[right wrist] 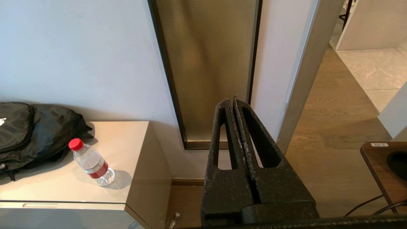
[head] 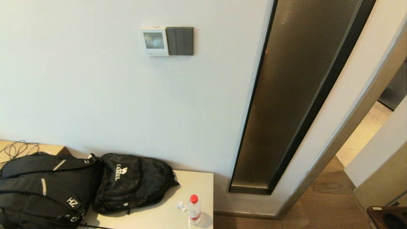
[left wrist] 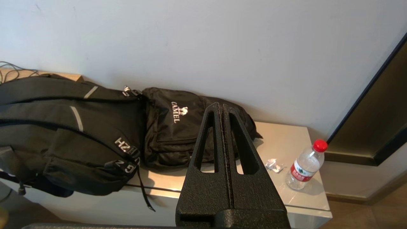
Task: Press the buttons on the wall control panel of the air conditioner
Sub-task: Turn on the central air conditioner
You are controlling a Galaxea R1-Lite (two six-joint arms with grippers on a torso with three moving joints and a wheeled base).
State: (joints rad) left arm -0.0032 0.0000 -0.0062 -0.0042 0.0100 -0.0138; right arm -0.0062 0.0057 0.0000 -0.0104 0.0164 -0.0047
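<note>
I'm getting even, soft daylight in all three views, brightest on the wall at the left. The small white wall thermostat [head: 154, 41] has a grey screen catching a pale blurry reflection. The clear plastic water bottle with red cap [head: 193, 209] throws a short soft shadow on the glossy beige cabinet top [head: 197, 184], which shows mild glare. Head view bends straight lines near its edges. Black backpacks [head: 47, 187] lose detail in shadow.
</note>
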